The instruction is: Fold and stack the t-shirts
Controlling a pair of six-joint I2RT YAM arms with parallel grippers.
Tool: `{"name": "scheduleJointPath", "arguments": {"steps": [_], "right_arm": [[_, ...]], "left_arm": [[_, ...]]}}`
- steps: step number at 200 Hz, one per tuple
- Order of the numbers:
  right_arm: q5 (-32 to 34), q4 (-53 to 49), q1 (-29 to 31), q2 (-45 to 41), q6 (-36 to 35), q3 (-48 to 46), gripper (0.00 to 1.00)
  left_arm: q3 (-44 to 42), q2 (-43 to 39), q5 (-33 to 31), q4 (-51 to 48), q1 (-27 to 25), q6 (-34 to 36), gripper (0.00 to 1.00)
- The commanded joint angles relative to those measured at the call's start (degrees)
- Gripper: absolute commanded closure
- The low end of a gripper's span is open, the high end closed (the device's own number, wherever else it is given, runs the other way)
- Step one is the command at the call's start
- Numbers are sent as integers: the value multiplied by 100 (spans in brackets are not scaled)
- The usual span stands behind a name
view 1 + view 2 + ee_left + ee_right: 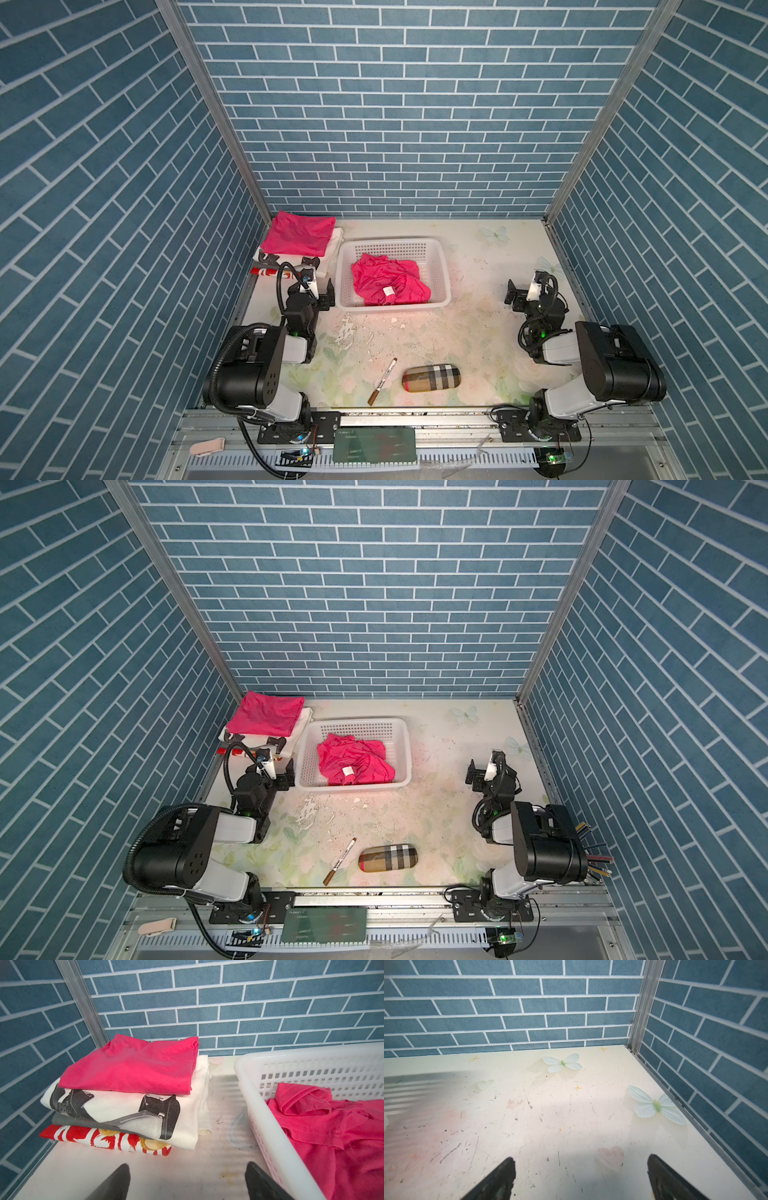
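At eleven o'clock on the table [478,332], in the far corner: a folded t-shirt [299,233], bright pink, topping a stack [145,1113] of folded printed clothes. At nine o'clock, just beside the basket [390,242], the left gripper [187,1165], jaws spread wide over bare table, holding nothing. Inside that white basket, near twelve o'clock: a crumpled t-shirt [388,282], same pink, white neck label facing up. At six o'clock, a marker [382,381] lying near a plaid case [431,377], not touching. At three o'clock, the right gripper [581,1158], jaws just as far apart, empty above bare table.
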Motion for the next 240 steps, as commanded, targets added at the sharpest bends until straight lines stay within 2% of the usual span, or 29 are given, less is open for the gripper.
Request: {"name": "scheduleJointPath", "arguments": {"steps": [1, 26, 36, 48, 56, 65, 79, 84, 90, 98, 107, 115, 125, 142, 151, 161, 176, 189, 208, 240], "right_arm": [[-51, -31, -19, -26, -68, 106, 1], [130, 81, -17, -100, -27, 101, 1], [503, -671, -16, -506, 131, 301, 1], [880, -1822, -30, -1040, 374, 638, 1], [1025, -2129, -30, -1244, 477, 778, 1], [1138, -2194, -32, -1390, 784, 836, 1], [1296, -2365, -34, -1579, 1565, 875, 1], [1361, -2532, -47, -1669, 2072, 903, 1], [1146, -2731, -110, -1774, 2418, 958, 1], [390, -2813, -194, -1930, 2390, 1019, 1], [-352, -2803, -167, -2070, 2063, 1110, 1], [-567, -3122, -10, -2207, 2034, 1318, 1], [-560, -3666, 407, -2365, 1680, 1697, 1], [-141, -4773, 1588, -2428, 652, 2463, 1], [-119, -5242, 2120, -2414, 495, 2729, 1], [-122, -5456, 2756, -2397, 312, 2836, 1], [484, -5576, 4000, -2248, -262, 2833, 1], [663, -5962, 4773, -1899, -665, 3022, 1], [646, -6217, 5460, -1305, -1073, 3306, 4], [818, -6721, 6042, -181, -1736, 4019, 11]], "left_arm": [[66, -1, 71, 89, -31, 37, 12], [74, 6, -29, 84, -16, -22, 12], [191, -54, -307, -99, -17, -135, 12], [651, -487, -939, -1337, -77, -346, 12], [1008, -832, -1422, -2315, -94, -698, 12], [1241, -1161, -1819, -2993, -87, -1240, 11], [1435, -1679, -2222, -3856, -76, -2276, 11], [1477, -1855, -2373, -4168, -74, -2764, 12], [1570, -2072, -2458, -4721, -34, -3497, 12], [1637, -2363, -2305, -5461, 59, -4364, 11], [1555, -2730, -1624, -5568, 205, -4515, 11], [1479, -2982, -1202, -5599, 215, -4511, 12], [1463, -3268, -1046, -5824, 116, -4588, 11], [1427, -3613, -1074, -6220, -232, -4696, 12], [1402, -3724, -955, -6348, -405, -4697, 12], [1455, -3790, -815, -6577, -607, -4646, 11], [1632, -3806, -781, -7075, -925, -4516, 11], [1724, -3787, -773, -7385, -1125, -4422, 12], [1703, -3741, -393, -7607, -1147, -4326, 11], [1787, -3739, -71, -8133, -1096, -4112, 12]]}}
